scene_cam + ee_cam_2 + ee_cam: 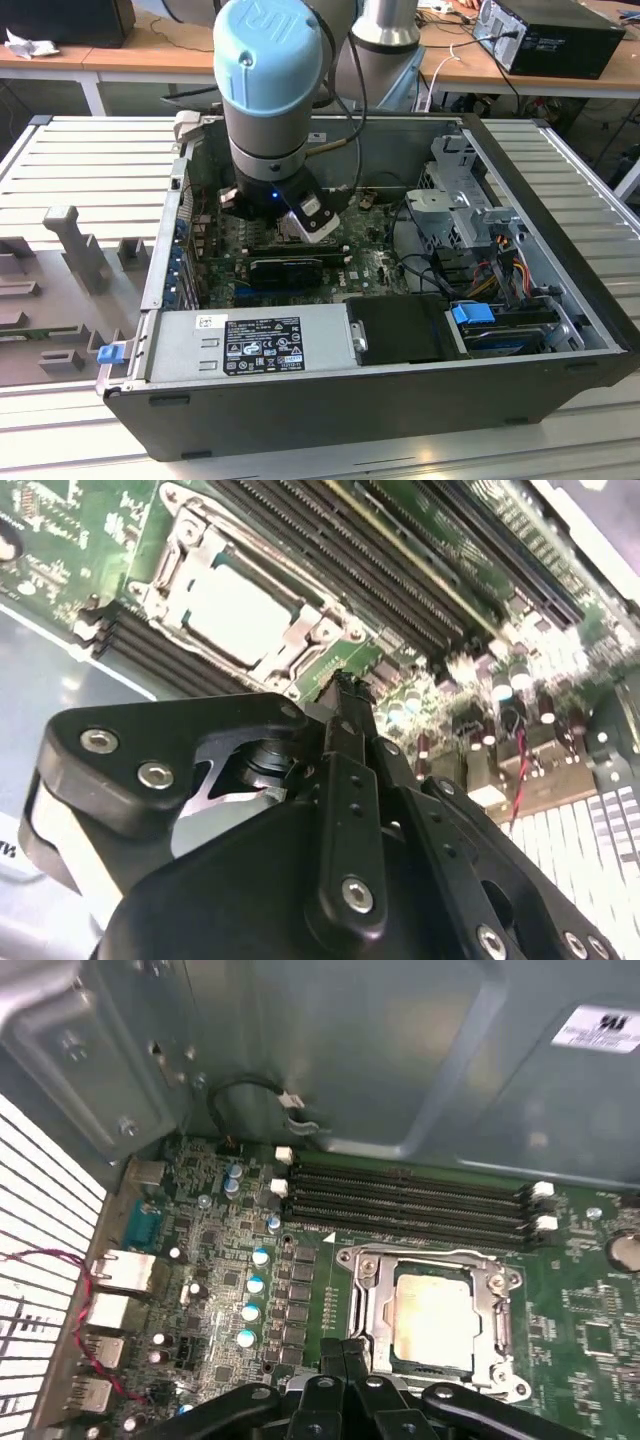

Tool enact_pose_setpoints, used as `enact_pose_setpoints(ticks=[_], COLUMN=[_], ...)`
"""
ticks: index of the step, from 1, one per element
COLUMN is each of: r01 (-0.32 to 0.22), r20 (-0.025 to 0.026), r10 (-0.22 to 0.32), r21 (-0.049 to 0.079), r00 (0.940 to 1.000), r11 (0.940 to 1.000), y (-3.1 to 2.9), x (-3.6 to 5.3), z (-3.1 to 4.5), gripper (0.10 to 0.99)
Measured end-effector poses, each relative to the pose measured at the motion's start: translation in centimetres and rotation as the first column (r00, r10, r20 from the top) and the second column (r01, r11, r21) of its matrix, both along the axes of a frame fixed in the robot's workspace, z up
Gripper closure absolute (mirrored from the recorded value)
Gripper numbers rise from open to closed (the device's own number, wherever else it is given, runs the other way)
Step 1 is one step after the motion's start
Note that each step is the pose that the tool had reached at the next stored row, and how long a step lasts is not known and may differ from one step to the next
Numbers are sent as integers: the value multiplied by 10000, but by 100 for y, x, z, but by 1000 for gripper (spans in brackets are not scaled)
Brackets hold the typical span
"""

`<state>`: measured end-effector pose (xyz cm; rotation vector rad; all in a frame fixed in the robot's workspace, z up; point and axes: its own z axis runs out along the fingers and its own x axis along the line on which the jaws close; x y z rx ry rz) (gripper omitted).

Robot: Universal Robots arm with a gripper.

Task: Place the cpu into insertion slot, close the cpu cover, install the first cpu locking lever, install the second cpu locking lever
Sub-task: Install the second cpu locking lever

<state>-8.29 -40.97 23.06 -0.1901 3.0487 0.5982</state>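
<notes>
Four long black memory slots [410, 1200] are being seen just beyond the pincer, while a blue-tabbed drive bay [473, 313] is being kept well apart from it.

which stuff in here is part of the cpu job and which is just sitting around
Part of the job:
- cpu, seated in the insertion slot
- cpu cover, closed over it
- gripper, beside the socket

Just there:
- memory slots
- power supply
- drive cage
- red wire
</notes>
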Motion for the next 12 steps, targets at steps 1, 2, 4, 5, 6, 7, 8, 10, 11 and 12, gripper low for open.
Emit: enact_pose_setpoints(ticks=[1, 2, 4, 5, 6, 7, 8, 10, 11, 12], r01=[0, -1, 0, 0, 0, 0, 0, 0, -3, -1], r20=[0, -2, -3, -4, -4, -5, -5, -6, -4, -4], r10=[0, 1, 0, 0, 0, 0, 0, 0, 3, 1], r21=[1, 0, 1, 1, 1, 1, 1, 1, 51, 66], r00=[10000, 10000, 10000, 10000, 10000, 10000, 10000, 10000, 10000, 10000], r11=[10000, 10000, 10000, 10000, 10000, 10000, 10000, 10000, 10000, 10000], y=[0, 0, 0, 0, 0, 0, 0, 0, 0, 0], x=[0, 0, 0, 0, 0, 0, 0, 0, 0, 0], z=[42, 80, 141, 205, 280, 320, 357, 470, 479, 480], gripper=[980, 980, 980, 980, 980, 980, 980, 980, 980, 980])
